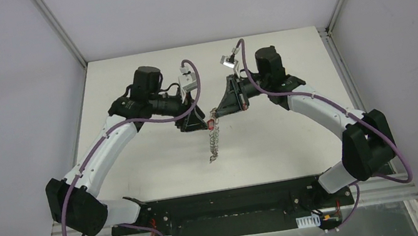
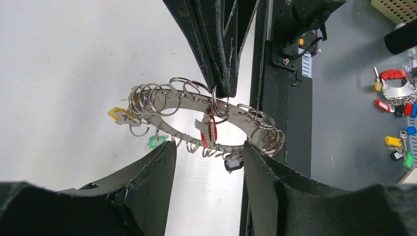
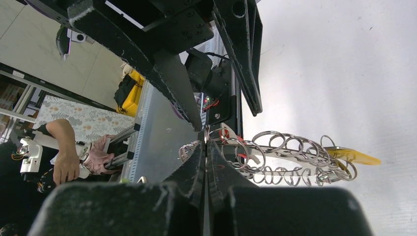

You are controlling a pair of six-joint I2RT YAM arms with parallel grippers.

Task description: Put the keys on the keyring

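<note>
**Table** (image 1: 138, 164): flat, matte white top. Both arms reach over its middle.

**Left gripper** (image 2: 209, 146): two broad black fingers (image 2: 152, 182) with rough, worn edges. They stand well apart and hold nothing. The keyring hangs just beyond their tips, and no contact shows.

**Keyring** (image 2: 179, 104): large flat grey metal ring with a wide hole. It is held in the air over the table, between the two grippers. From above it shows edge-on, as a chain-like strip hanging from the right gripper. Its rim is crowded with small, shiny, overlapping round wire loops.

**Keys** (image 2: 210, 129): tiny, with plastic heads, hanging at the keyring's rim. Across the left wrist view they run as follows:
- yellow key (image 2: 118, 114) at the far left edge
- green key (image 2: 156, 142) below the rim
- red key, near the middle
- black key (image 2: 233, 163) low on the right

**Right gripper** (image 3: 206, 146): black tapered fingers pressed together. They pinch the keyring's rim just beside the red key and carry the ring.

**Other key bunches** (image 2: 393, 88): these lie on a grey surface off the table, at the far right of the left wrist view. Their heads are red, yellow, green and blue.
</note>
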